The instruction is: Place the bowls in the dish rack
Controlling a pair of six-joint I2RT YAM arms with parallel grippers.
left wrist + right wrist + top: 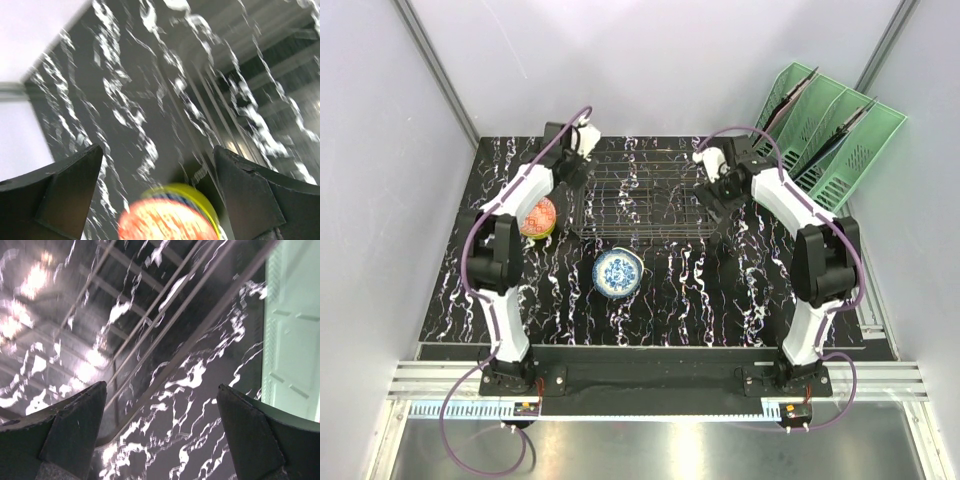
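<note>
The dish rack (pixel 640 203), a dark wire basket, stands at the middle back of the black marbled table with no bowl in it. A white bowl with blue flowers (pixel 618 272) sits in front of it. A yellow bowl with an orange-red patterned inside (pixel 538 217) rests left of the rack, partly under the left arm. My left gripper (pixel 572 172) hovers open at the rack's left end; in its wrist view the yellow bowl (pixel 170 215) lies low between the fingers (pixel 75 185), apart from them. My right gripper (pixel 708 190) hangs open at the rack's right end, over the rack's wires (pixel 150 315).
A mint-green slotted organizer (pixel 825 135) stands at the back right corner; its side shows as the mint-green organizer (pixel 292 330) in the right wrist view. White walls close in the table on three sides. Both arm bases sit at the near edge.
</note>
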